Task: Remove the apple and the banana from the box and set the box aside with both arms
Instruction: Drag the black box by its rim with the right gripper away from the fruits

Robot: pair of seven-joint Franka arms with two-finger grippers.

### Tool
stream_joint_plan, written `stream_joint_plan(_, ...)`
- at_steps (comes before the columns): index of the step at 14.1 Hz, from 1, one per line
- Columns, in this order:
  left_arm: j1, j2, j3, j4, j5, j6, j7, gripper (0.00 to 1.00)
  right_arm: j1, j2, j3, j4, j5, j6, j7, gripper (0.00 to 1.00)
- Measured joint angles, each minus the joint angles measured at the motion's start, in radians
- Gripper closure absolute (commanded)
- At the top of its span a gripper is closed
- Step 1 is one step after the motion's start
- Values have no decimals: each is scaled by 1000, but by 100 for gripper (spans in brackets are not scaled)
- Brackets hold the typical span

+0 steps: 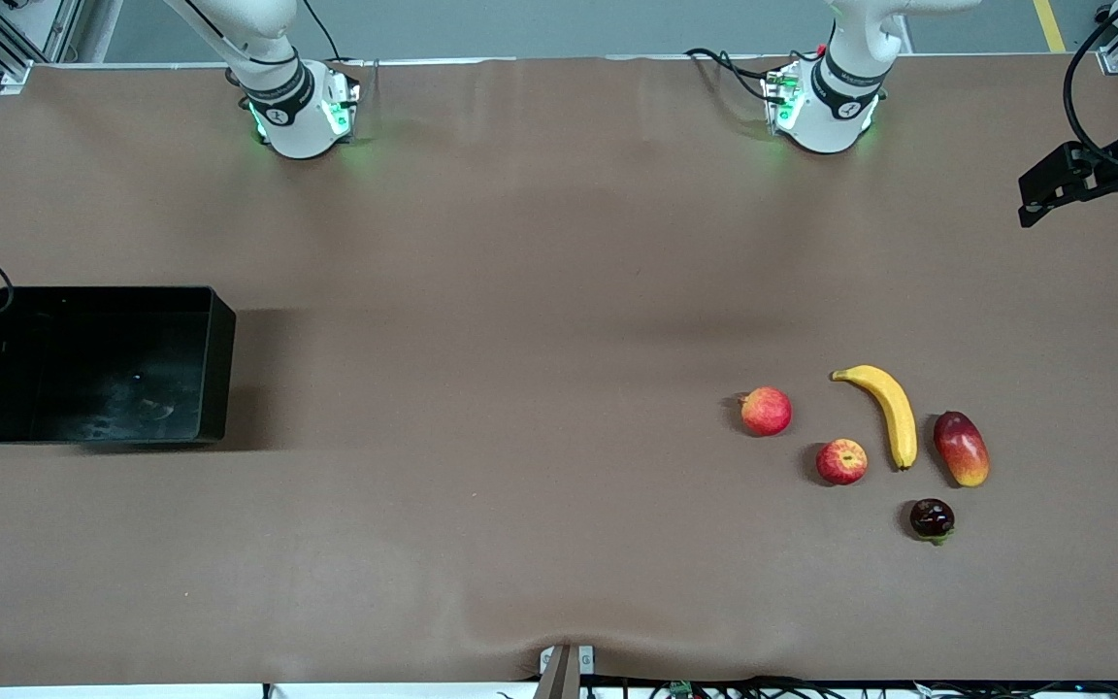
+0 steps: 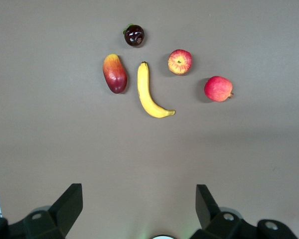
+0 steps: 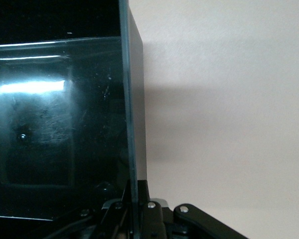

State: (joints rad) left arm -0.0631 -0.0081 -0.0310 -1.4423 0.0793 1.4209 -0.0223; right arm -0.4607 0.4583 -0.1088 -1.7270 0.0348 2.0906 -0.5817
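We list a brown table (image 1: 520, 291) carrying six loose items and two arms. The black box (image 1: 103, 364) sits at the right arm's end of the table, its inside holding nothing we can make out beyond glare and scuffs. The right gripper (image 3: 132, 211) is clenched on one thin wall of the box, a finger on each face of that wall, as the right wrist view shows from close up; in the front view only a dark bit of it shows at the frame edge beside the box. Toward the left arm's end lie the fruits, all apart from one another. The banana (image 1: 884, 408) lies curved, its length running toward the front camera. The apple (image 1: 841, 461), red with yellowish streaks, sits just beside the banana on the side toward the right arm's end. A pinkish-red round fruit (image 1: 766, 411) with a nub lies near the apple, farther from the front camera. A red-yellow mango (image 1: 961, 448) lies just beside the banana on the side toward the left arm's end. A small dark, glossy fruit (image 1: 932, 518) sits nearest the front camera. The left gripper (image 2: 139, 209) hangs in the air over bare table near the fruits, fingers spread wide and holding nothing; nothing stands between it and the fruits.
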Motion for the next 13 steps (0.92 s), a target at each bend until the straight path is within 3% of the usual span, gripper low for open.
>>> stream_joint_plan(2,1,0,7,0,1,1,0,0,0,19,8,-18,36,99,0,100)
stream_joint_plan(5,1,0,9,0,24,2,0,0,13,68,23,-23,138,138,0,100)
stream_joint_plan(6,1,0,9,1,27,2,0,0,26,86,27,-23,151,150,0,69)
stream_joint_plan(7,2,0,9,1,28,2,0,0,39,100,28,-23,155,162,0,1)
stream_joint_plan(13,26,-1,10,-1,28,2,1,0,83,84,32,22,155,167,-29,0)
